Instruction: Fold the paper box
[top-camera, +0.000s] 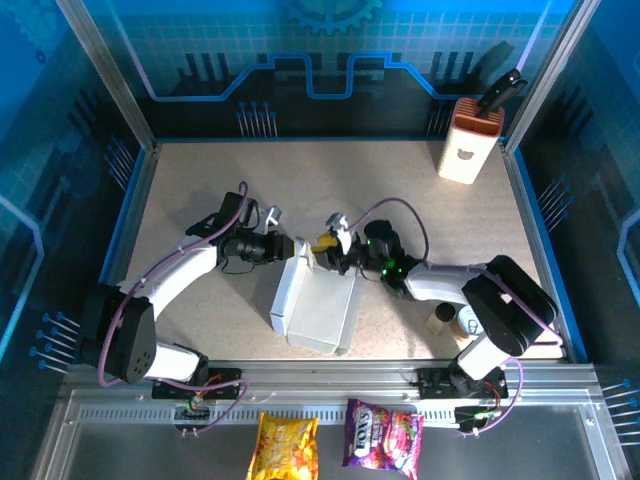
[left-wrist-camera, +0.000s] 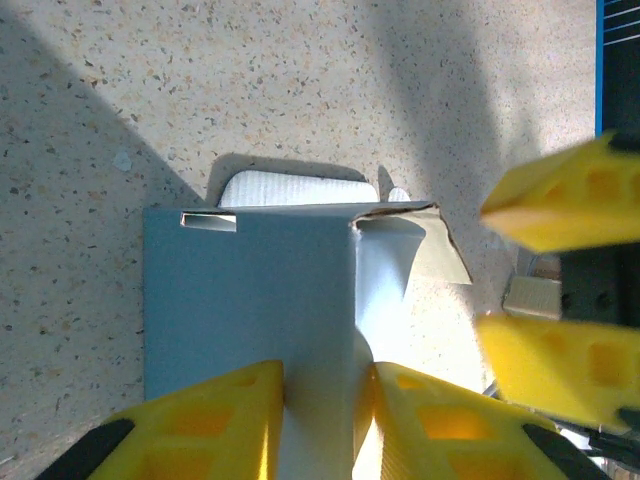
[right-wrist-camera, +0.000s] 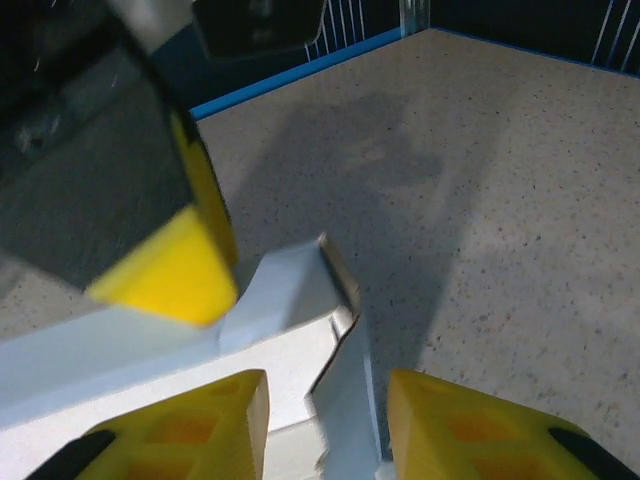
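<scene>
From above, the paper box (top-camera: 315, 300) lies centre, near side, half-assembled. Left wrist: my left pincer (left-wrist-camera: 320, 390) pinches an upright wall, barely open. Right wrist: my right pincer (right-wrist-camera: 325, 405) straddles a corner flap (right-wrist-camera: 330, 300), half-open, seemingly loose. Next, I judge: tuck that flap inward.

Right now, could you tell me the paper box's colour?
The paper box is pale grey-white; top external view.

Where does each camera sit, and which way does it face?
Top external: above and behind the arms, looking down at the table; both arms show, left gripper and right gripper at the paper box.
Left wrist: looks along its fingers, clamped on a box panel; right gripper at right.
Right wrist: looks along its open fingers straddling a box edge; left gripper upper left.
Shared: all show box and both grippers.
</scene>
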